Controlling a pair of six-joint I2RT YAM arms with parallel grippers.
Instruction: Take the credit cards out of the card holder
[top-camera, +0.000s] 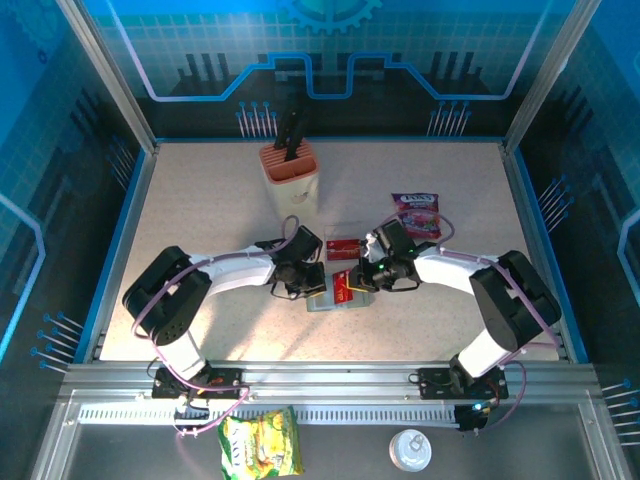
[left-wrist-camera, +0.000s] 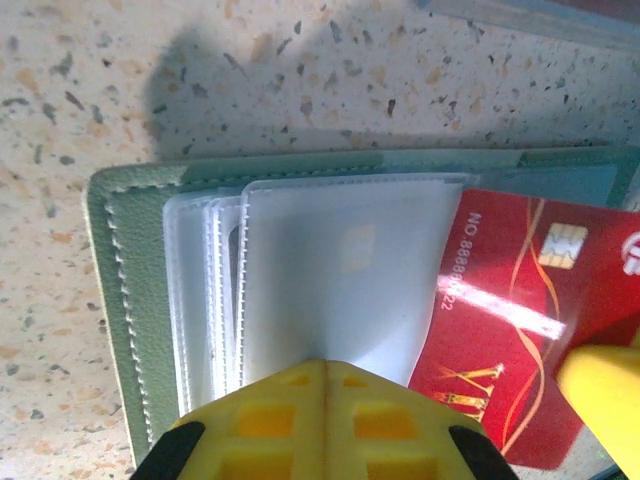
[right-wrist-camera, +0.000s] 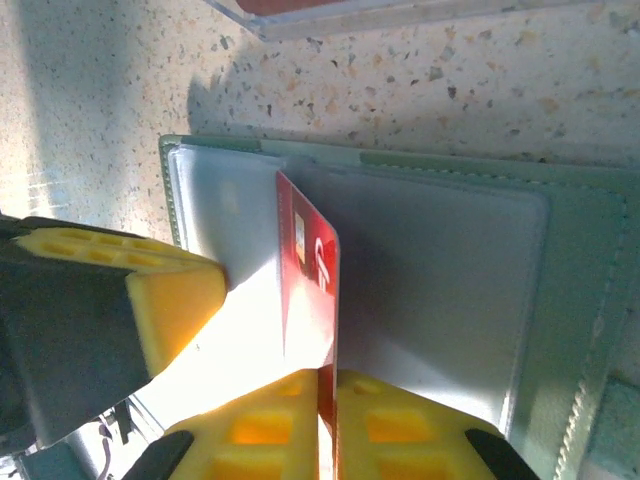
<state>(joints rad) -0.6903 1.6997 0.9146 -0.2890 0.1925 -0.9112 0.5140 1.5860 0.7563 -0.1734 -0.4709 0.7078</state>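
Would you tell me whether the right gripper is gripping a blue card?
No, the right gripper pinches a red card by its edge.

card (left-wrist-camera: 510, 335) over holder (left-wrist-camera: 122, 300)

Two red cards (top-camera: 343, 247) (top-camera: 345, 287), one card holder (top-camera: 325, 303), two snack packets (top-camera: 417, 213) (top-camera: 260, 445).

Odds and ends around the speckled table (top-camera: 200, 210)
A knife block (top-camera: 290, 172) stands at the back, a purple snack packet (top-camera: 417, 213) off to its right; a yellow-green packet (top-camera: 260, 445) and a white round lid (top-camera: 410, 451) lie on the front ledge.
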